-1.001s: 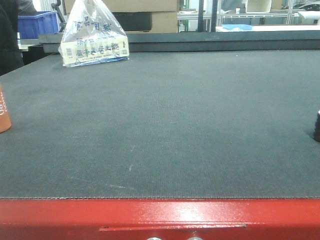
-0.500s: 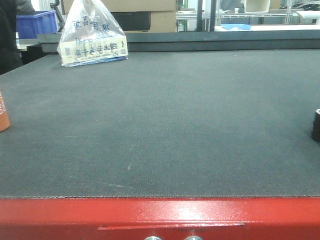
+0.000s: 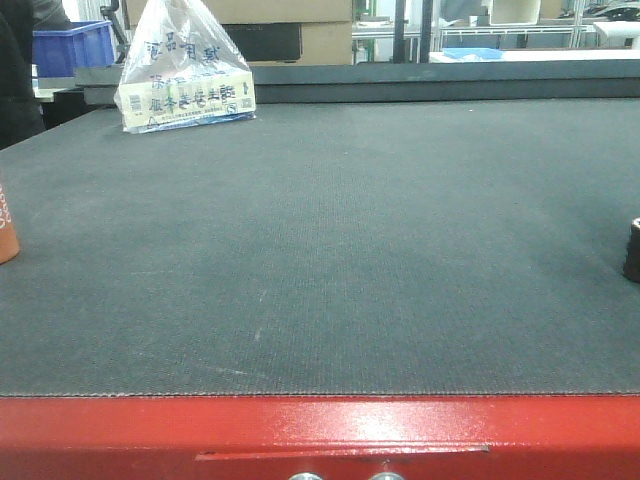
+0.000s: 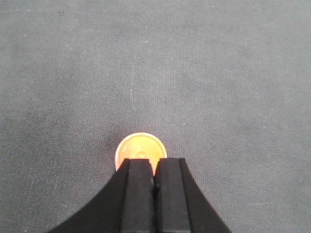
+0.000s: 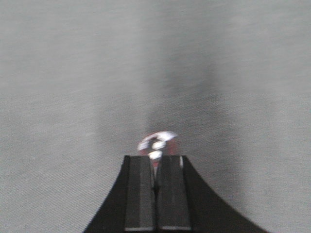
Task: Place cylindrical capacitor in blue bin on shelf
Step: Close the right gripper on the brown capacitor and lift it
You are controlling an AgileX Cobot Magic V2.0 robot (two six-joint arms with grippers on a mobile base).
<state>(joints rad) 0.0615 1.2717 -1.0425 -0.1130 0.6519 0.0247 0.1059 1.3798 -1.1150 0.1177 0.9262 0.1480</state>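
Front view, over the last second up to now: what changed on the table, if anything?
Everything slid slightly left in the frame together, so the camera seems to have shifted, not the objects. A little more of the capacitor shows at the right edge. No grasp or release shows. The bag, orange cylinder and capacitor kept their places on the table.

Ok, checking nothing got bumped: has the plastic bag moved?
No. The plastic bag keeps its place beside the blue crate; the whole view shifted slightly together.
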